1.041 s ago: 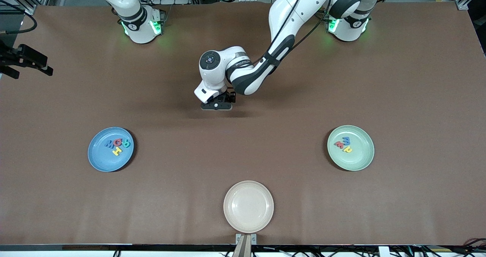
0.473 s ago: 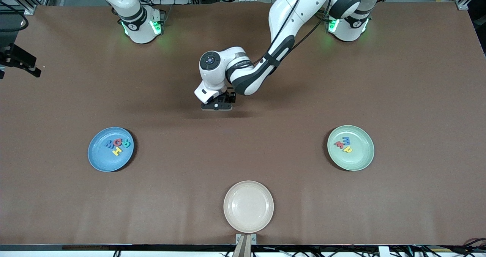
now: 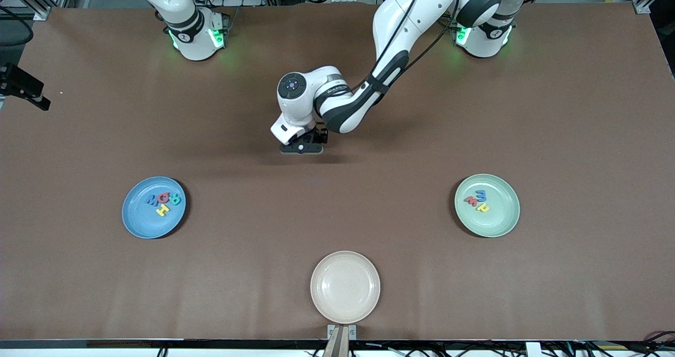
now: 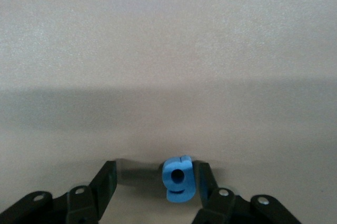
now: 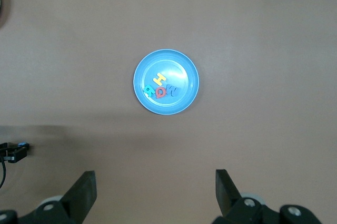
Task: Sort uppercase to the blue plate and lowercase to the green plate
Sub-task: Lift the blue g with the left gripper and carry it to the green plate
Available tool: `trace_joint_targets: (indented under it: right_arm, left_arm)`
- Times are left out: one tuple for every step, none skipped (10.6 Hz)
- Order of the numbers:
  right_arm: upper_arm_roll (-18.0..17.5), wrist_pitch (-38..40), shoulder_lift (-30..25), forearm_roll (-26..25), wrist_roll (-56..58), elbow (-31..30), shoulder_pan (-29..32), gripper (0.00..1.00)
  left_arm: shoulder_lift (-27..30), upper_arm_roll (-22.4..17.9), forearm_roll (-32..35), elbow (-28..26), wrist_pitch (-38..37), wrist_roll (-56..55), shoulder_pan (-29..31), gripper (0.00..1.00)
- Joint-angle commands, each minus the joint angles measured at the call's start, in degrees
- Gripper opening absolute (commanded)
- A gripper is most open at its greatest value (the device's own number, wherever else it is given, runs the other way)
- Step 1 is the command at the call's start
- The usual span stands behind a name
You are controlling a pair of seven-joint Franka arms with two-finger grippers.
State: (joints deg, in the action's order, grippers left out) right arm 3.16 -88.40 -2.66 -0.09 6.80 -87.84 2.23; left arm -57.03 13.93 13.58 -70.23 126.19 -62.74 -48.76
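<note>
Since the earlier frames the black piece of the right arm at the worktop's edge has slid farther out of the front view, while the left arm has barely moved and its fingers have been narrowing. The left gripper (image 4: 152, 182) sits low on the bare worktop (image 3: 580, 109), farther from the front camera than the beige plate (image 3: 345, 287), with a small blue foam g (image 4: 178, 179) between its fingers, pressed against one finger (image 4: 206, 182) and apart from the second; partly open, no firm hold visible. In the front view the g is hidden under the left arm's wrist. The right gripper (image 5: 155, 195) hangs high with fingers wide apart and nothing in them, looking down on the blue plate (image 5: 184, 66); in the front view it is cut off at the edge. The blue plate, nearer the right arm's end than the beige plate, holds the yellow H (image 3: 163, 208), blue M (image 3: 152, 200), red Q (image 3: 164, 196) and teal R (image 3: 175, 199), bunched and touching. The green plate (image 3: 506, 217), nearer the left arm's end than the beige plate, holds the blue m (image 3: 480, 194), red w (image 3: 471, 201) and yellow h (image 3: 482, 207), too small to read clearly.
</note>
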Motion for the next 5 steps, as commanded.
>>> trace_joint_targets:
  right_arm:
    - [-0.79, 0.51, -0.15, -0.44, -1.0, 0.3, 0.75, 1.0]
    - [-0.87, 0.51, -0.15, -0.44, -1.0, 0.3, 0.67, 1.0]
    - [-0.96, 0.42, -0.06, -0.26, -1.0, 0.3, 0.67, 1.0]
    - [-0.96, 0.07, 0.02, -0.26, -1.0, 0.3, 0.58, 1.0]
    - [-0.96, 0.07, 0.03, -0.26, -1.0, 0.3, 0.49, 1.0]
  left_arm:
    - [-0.72, -0.58, -1.54, 1.59, 0.11, 1.65, -0.29, 0.59]
    - [-0.72, -0.58, -1.63, 1.59, 0.11, 1.57, -0.37, 0.48]
    - [-0.72, -0.58, -1.63, 1.5, 0.11, 1.57, -0.29, 0.35]
    - [-0.72, -0.66, -1.63, 1.41, 0.11, 1.57, -0.29, 0.26]
    - [-0.72, -0.75, -1.63, 1.33, 0.11, 1.57, -0.29, 0.17]
